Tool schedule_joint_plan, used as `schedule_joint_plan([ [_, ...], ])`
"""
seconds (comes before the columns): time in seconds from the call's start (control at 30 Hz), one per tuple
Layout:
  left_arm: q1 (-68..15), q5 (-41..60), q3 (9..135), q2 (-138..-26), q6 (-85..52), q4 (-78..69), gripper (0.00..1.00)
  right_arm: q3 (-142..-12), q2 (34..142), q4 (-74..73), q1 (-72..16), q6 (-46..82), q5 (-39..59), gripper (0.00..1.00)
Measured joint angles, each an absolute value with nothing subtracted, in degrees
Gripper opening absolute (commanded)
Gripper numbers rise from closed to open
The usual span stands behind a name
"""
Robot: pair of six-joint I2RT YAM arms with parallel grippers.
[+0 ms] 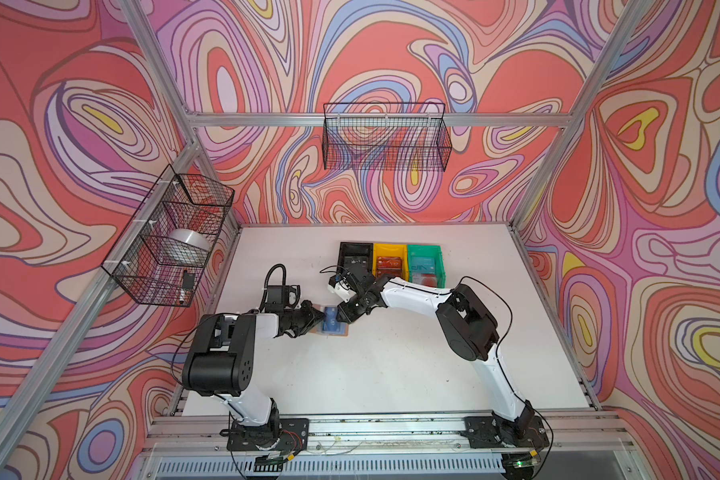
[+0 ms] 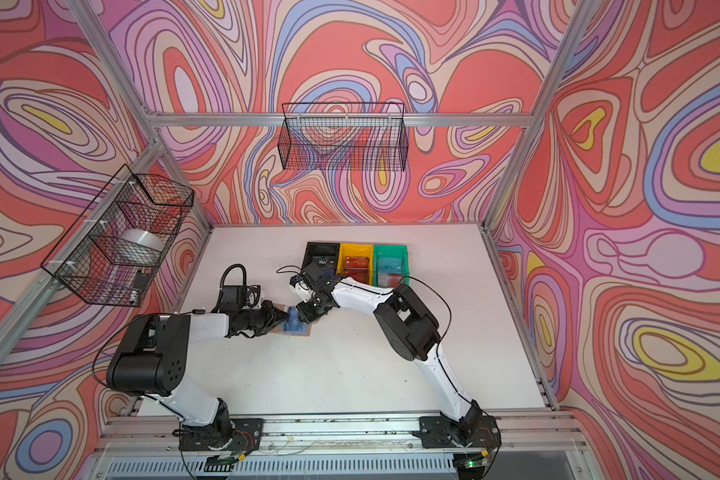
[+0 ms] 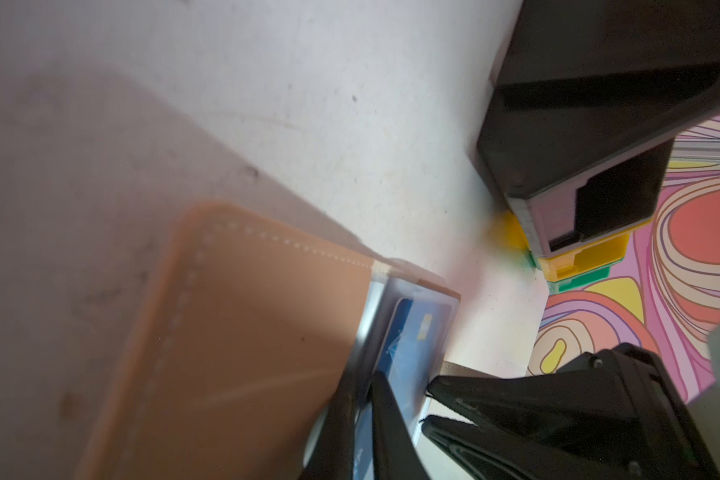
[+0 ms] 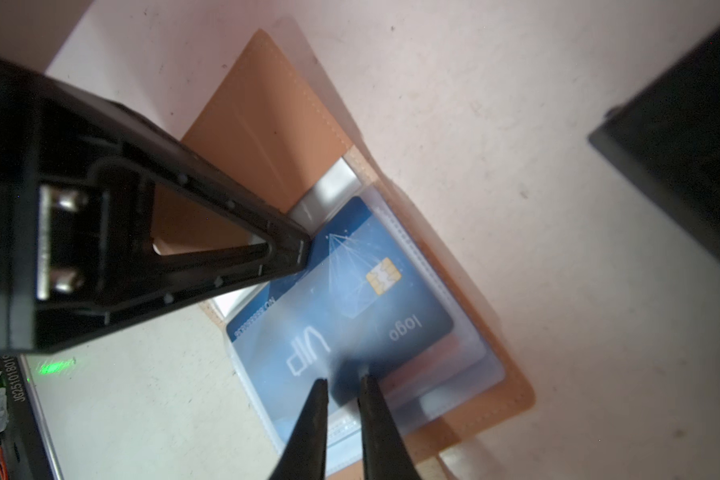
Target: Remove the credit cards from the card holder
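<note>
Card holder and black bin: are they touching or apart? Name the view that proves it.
Apart. The left wrist view shows bare table between the card holder and the black bin.

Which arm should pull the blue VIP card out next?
Right, likely. Right fingers sit narrowly open over the blue VIP card; left fingers are shut on the sleeve edge of the card holder, bracing it.

the blue card (image 4: 341, 307) in the card holder (image 4: 267, 116), at the right end effector (image 4: 344, 384) tips, reads "vip", "logo" and "no" before digits too small to read. beyond that end effector, a red card (image 1: 393, 263) in the yellow bin (image 1: 385, 248) reads "vip". the card (image 1: 424, 266) in the green bin (image 1: 422, 248) shows the same letters, turned. a label (image 4: 19, 382) near a green light begins "jg25101801".
</note>
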State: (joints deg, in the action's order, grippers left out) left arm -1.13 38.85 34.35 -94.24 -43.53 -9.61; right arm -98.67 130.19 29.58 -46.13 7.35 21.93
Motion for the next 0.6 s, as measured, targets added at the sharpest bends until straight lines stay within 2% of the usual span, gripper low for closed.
schedule_joint_plan([
  [0.17,-1.0,38.8,34.3,-94.3,-43.5,-9.7,0.06,-98.7,130.2,29.6,-46.0,7.4,22.0,0.19],
  [0.4,-0.9,38.9,34.3,-94.3,-43.3,-9.7,0.12,-98.5,130.2,29.5,-45.9,7.3,22.3,0.19],
  [0.6,-0.9,39.1,34.3,-94.3,-42.8,-9.8,0.13,-98.2,130.2,29.2,-45.8,7.3,22.5,0.18],
])
